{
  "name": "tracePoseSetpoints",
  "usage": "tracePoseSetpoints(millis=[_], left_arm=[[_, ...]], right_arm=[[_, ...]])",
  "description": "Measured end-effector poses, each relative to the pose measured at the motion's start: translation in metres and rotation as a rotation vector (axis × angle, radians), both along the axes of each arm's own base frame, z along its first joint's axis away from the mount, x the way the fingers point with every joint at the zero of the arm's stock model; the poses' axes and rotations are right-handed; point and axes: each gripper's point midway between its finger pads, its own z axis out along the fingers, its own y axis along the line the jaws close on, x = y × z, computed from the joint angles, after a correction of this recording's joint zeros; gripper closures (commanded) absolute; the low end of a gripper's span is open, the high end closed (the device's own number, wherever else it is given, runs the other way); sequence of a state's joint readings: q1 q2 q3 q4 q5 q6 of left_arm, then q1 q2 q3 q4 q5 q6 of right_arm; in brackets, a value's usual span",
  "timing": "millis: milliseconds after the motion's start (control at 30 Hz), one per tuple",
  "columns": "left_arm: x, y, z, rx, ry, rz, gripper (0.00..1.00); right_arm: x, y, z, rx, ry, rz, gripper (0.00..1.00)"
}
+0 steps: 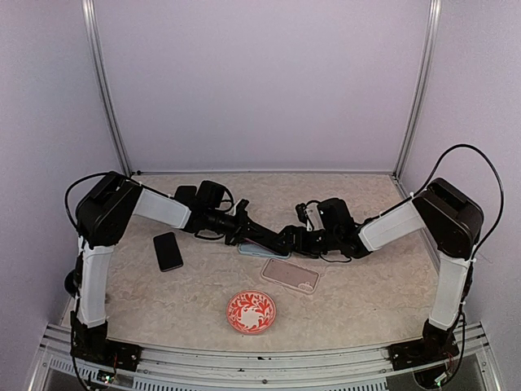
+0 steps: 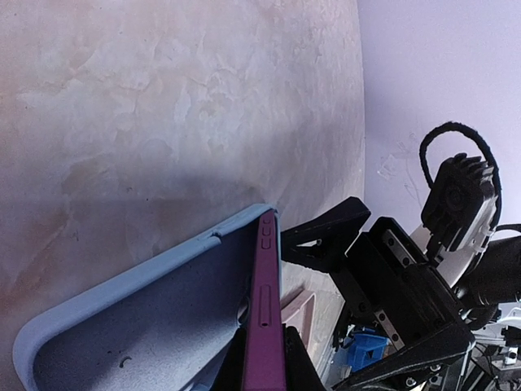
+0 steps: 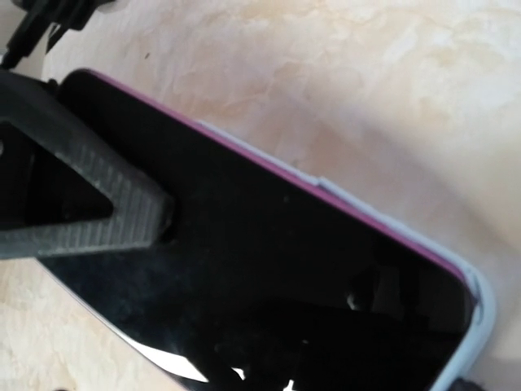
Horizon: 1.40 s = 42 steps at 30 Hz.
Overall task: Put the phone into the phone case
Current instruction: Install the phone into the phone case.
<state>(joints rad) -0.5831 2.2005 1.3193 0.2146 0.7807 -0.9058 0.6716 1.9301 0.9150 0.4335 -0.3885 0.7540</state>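
Note:
A purple phone (image 2: 265, 309) stands on edge inside a light blue phone case (image 2: 138, 326), tilted against the case's wall. In the top view the two lie together (image 1: 259, 248) at the table's middle. My left gripper (image 2: 262, 354) is shut on the phone, one finger on each face. The phone's black screen (image 3: 269, 244) fills the right wrist view, with the case's rim (image 3: 480, 314) at its right end and the left gripper's finger (image 3: 106, 212) on the glass. My right gripper (image 1: 286, 239) is at the phone's far end, its fingers (image 2: 321, 236) apart.
A clear pinkish case (image 1: 291, 275) lies just in front of the grippers. A black phone (image 1: 168, 250) lies to the left. A red patterned plate (image 1: 251, 311) sits near the front edge. Walls and metal posts close the back and sides.

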Motion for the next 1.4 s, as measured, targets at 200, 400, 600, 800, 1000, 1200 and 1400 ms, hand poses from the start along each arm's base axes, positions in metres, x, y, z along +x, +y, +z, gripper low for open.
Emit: tracePoseSetpoints(millis=[200,400,600,800,1000,1200,1400], left_arm=[[0.001,0.0,0.0,-0.005,0.013,0.012,1.0],[-0.001,0.001,-0.003,-0.021,0.026,0.03,1.0],[-0.001,0.002,-0.004,-0.037,0.027,0.043,1.0],[-0.003,0.003,-0.006,-0.052,0.018,0.046,1.0],[-0.004,0.01,-0.007,-0.089,0.001,0.065,1.0],[-0.007,0.018,-0.005,-0.103,0.0,0.074,1.0],[-0.008,0.02,-0.002,-0.117,-0.003,0.076,1.0]], right_arm=[[0.0,0.0,0.0,0.007,-0.002,-0.002,0.0],[0.0,0.0,0.001,0.018,-0.002,-0.008,0.0],[0.0,0.0,0.001,0.025,0.0,-0.013,0.0],[0.0,0.0,0.001,0.022,-0.004,-0.01,0.0],[0.001,-0.004,0.002,0.03,-0.008,0.006,0.0],[0.006,-0.01,0.022,0.054,-0.047,0.009,0.0],[0.014,-0.018,0.031,0.062,-0.067,-0.006,0.0]])
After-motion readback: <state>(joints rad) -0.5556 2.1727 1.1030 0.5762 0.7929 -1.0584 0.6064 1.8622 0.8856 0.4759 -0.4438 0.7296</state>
